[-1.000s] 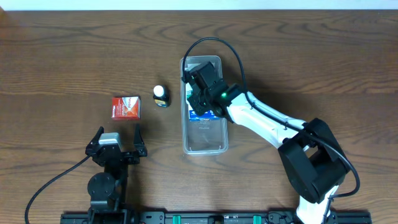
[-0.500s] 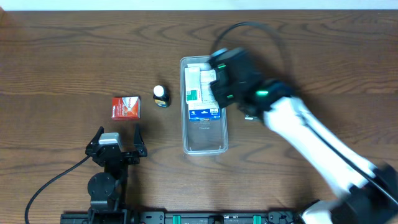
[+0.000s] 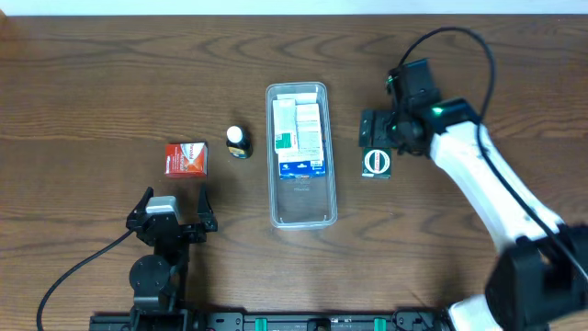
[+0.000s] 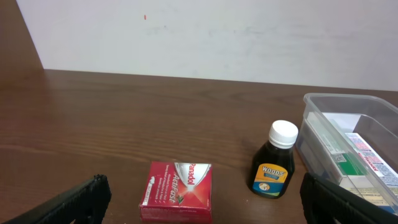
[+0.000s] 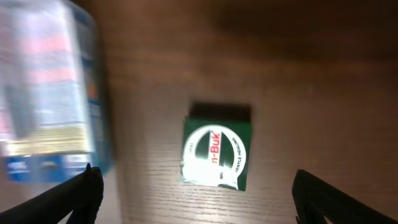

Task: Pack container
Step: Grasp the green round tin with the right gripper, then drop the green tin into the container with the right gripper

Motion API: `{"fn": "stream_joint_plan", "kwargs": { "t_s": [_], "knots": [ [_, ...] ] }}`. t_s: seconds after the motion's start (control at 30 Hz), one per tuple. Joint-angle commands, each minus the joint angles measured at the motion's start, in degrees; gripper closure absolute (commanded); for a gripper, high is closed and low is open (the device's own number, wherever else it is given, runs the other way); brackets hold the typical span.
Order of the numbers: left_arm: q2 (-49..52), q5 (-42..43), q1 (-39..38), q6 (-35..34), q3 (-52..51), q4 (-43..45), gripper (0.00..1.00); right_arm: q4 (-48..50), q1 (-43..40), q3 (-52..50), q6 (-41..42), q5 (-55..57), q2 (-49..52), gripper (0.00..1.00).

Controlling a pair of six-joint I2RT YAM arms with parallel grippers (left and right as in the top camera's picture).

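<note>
The container (image 3: 303, 200), a long clear plastic bin, lies at the table's middle with white, green and blue boxes (image 3: 299, 138) in its far half. Its rim (image 4: 348, 98) shows at the right of the left wrist view, and it is a blur (image 5: 50, 93) at the left of the right wrist view. My right gripper (image 3: 378, 138) hovers open to the right of the bin, over a green box (image 3: 376, 164) that lies flat on the wood (image 5: 216, 152); nothing is between its jaws (image 5: 196, 199). My left gripper (image 3: 175, 191) rests open near the front left, empty (image 4: 205, 208).
A red Panadol box (image 3: 186, 158) (image 4: 177, 190) lies left of the bin, just ahead of the left gripper. A small dark bottle with a white cap (image 3: 238, 142) (image 4: 275, 160) stands between that box and the bin.
The right gripper has opened and swung from over the bin to the right, now above the green box. The boxes stay in the bin. The left arm has not moved.
</note>
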Motion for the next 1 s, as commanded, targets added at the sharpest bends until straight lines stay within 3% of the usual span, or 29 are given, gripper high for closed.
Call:
{"fn": "stream_joint_plan", "kwargs": {
  "t_s": [0.0,0.37,0.43,0.57,0.67,0.97],
  "knots": [
    [-0.2,-0.3,0.3,0.4,-1.7,-1.2,0.02,-0.4,0.8,-0.9,2.5,-0.1,4.3,0.05],
    [-0.2,-0.3,0.3,0.4,-1.7,-1.2,0.02,0.9,0.6,-0.9,5.1,1.6,15.2,0.09],
    [-0.2,-0.3,0.3,0.4,-1.7,-1.2,0.02,1.1,0.7,-0.9,5.1,1.6,16.0,0.16],
    [-0.2,-0.3,0.3,0.4,-1.7,-1.2,0.02,1.2,0.8,-0.8,4.9,1.6,15.3,0.43],
    [-0.2,-0.3,0.3,0.4,-1.7,-1.2,0.02,1.4,0.8,-0.4,4.9,1.6,13.3,0.52],
    [-0.2,-0.3,0.3,0.4,-1.7,-1.2,0.02,0.1,4.9,3.5,0.3,1.6,-1.2,0.51]
  ]
}}
